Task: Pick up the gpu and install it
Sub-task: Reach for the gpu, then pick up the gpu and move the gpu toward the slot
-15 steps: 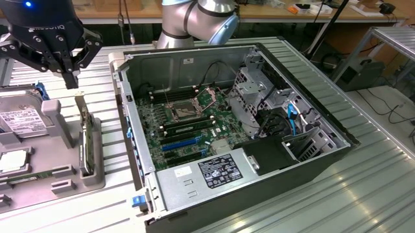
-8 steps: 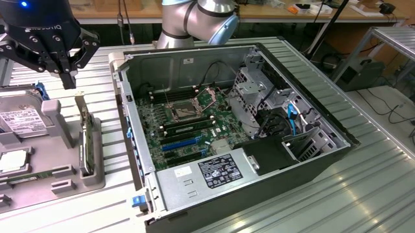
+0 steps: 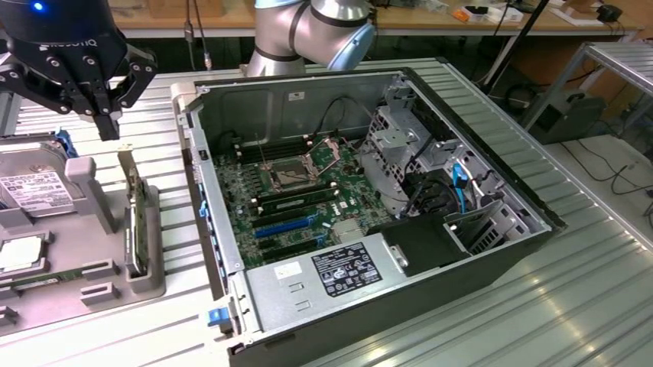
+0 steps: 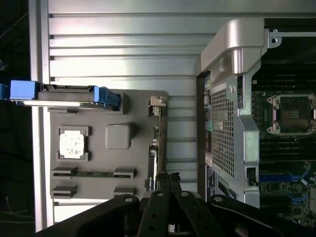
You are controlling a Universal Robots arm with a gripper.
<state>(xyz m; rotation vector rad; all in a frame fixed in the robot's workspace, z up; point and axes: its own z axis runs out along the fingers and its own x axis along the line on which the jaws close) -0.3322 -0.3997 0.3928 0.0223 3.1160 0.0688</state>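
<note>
The gpu stands on its edge in a slot of the grey holder tray, at the exterior view's left, with its pale metal bracket at the far end. In the wrist view the gpu shows edge-on as a thin dark strip, its bracket beyond it. My black gripper hangs above the card's far end, apart from it, shut with nothing between its fingers. The gripper sits just right of the card in the wrist view.
The open computer case lies beside the tray, its motherboard with the CPU socket and blue slots exposed. On the tray are a hard drive with blue rails, a CPU chip and a memory stick.
</note>
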